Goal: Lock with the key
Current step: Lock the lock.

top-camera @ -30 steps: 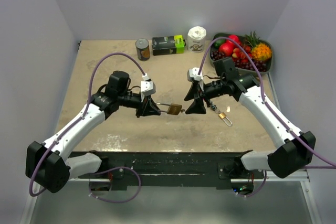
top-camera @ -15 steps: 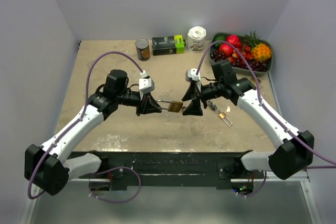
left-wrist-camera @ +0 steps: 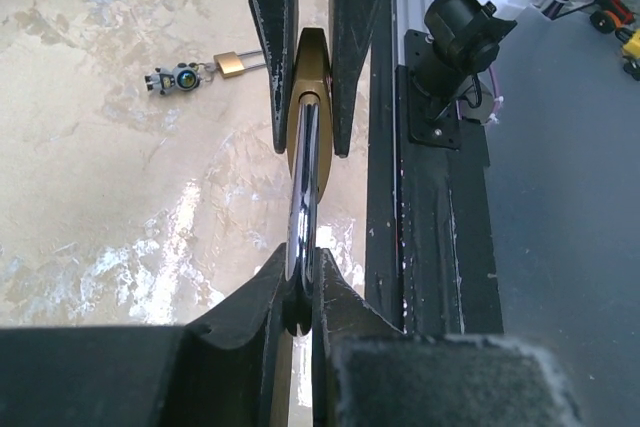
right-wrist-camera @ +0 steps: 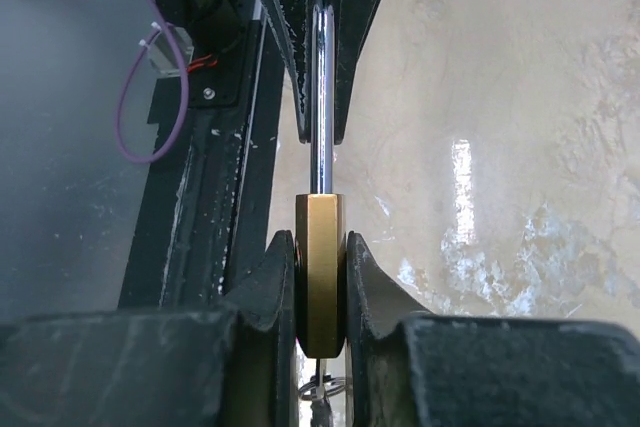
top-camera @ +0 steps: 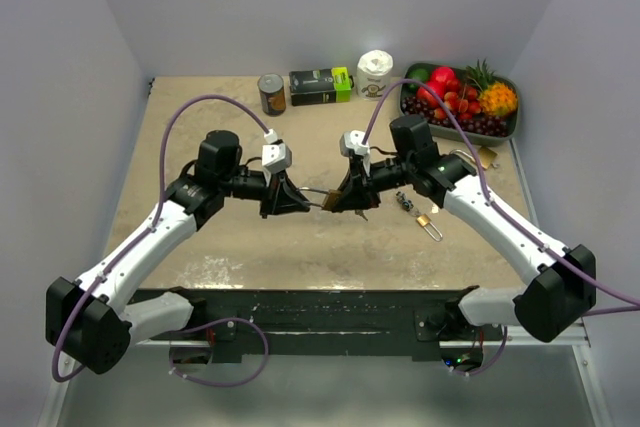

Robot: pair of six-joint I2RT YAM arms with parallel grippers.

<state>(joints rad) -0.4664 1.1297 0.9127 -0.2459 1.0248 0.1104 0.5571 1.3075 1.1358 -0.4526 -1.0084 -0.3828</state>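
Note:
A brass padlock [top-camera: 325, 201] hangs in the air between the two grippers, above the middle of the table. My left gripper [top-camera: 297, 205] is shut on its silver shackle [left-wrist-camera: 301, 217], pinched edge-on between the fingertips [left-wrist-camera: 300, 269]. My right gripper [top-camera: 341, 199] is shut on the brass body [right-wrist-camera: 322, 267], which sits squarely between its pads. The shackle [right-wrist-camera: 320, 97] runs from the body to the left gripper's fingers. A key ring [right-wrist-camera: 322, 389] shows just under the body; the key itself is mostly hidden.
A second small padlock [top-camera: 428, 223] with a key bunch [top-camera: 405, 202] lies on the table to the right, also seen as a small padlock [left-wrist-camera: 235, 64]. Along the back stand a can [top-camera: 271, 93], a dark box [top-camera: 321, 85], a white roll [top-camera: 376, 73] and a fruit tray [top-camera: 505, 125].
My right gripper has moved left onto the padlock and gone from open to shut on its brass body. The left gripper has kept its hold on the shackle and shifted slightly.

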